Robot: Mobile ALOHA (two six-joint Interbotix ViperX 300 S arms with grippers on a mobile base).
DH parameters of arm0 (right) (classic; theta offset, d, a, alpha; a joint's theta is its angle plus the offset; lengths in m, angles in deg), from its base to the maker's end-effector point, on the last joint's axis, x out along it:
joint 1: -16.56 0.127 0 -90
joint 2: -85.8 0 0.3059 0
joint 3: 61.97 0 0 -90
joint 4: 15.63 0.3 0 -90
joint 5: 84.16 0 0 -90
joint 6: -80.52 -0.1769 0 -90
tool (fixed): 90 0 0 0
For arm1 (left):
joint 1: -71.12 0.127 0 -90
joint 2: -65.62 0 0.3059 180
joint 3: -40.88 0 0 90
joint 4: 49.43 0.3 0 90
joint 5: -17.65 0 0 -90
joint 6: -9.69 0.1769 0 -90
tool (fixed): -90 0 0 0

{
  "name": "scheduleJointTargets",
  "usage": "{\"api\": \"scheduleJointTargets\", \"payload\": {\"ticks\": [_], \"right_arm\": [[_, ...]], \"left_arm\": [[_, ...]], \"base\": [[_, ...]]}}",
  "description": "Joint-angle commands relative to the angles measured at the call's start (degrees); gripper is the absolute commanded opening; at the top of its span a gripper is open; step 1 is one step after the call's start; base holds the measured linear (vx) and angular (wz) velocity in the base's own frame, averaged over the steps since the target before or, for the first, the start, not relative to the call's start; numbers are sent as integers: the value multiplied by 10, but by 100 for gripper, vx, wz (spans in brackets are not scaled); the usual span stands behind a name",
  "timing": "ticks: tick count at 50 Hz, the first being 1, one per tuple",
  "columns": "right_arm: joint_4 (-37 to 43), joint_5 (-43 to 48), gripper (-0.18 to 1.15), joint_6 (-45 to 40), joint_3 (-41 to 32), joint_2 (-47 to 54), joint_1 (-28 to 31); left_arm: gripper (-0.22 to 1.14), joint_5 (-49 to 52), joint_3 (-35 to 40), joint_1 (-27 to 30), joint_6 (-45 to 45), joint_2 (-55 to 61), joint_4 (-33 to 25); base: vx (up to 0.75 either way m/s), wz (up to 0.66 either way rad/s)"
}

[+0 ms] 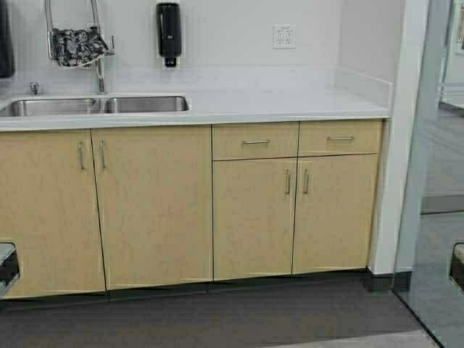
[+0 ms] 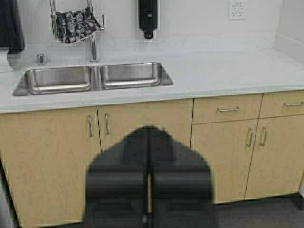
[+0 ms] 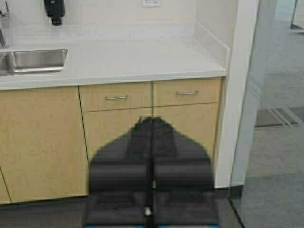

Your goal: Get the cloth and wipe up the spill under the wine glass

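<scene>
The cloth, dark with a white floral pattern, hangs over the arch of the faucet behind the sink; it also shows in the left wrist view. The wine glass is out of view, and no spill shows on the counter. My left gripper is shut and empty, held low in front of the cabinet doors. My right gripper is shut and empty, also low, facing the drawers. In the high view only the arms' edges show, the left and the right.
A double steel sink sits in the white counter at the left. A black soap dispenser and an outlet are on the wall. Wooden cabinets stand below. A glass partition is at the right.
</scene>
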State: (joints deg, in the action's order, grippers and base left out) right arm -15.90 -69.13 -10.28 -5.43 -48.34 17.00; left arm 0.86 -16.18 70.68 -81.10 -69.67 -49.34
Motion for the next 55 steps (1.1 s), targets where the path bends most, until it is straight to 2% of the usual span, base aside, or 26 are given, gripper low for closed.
{"api": "scheduleJointTargets", "payload": {"ticks": [1, 55], "right_arm": [[-1, 2, 5, -2, -13, 2, 1], [-4, 6, 5, -22, -11, -28, 1]], "left_arm": [[2, -9, 4, -1, -6, -2, 0], [2, -31, -9, -1, -16, -3, 0]], "base": [[25, 3], [32, 19]]}}
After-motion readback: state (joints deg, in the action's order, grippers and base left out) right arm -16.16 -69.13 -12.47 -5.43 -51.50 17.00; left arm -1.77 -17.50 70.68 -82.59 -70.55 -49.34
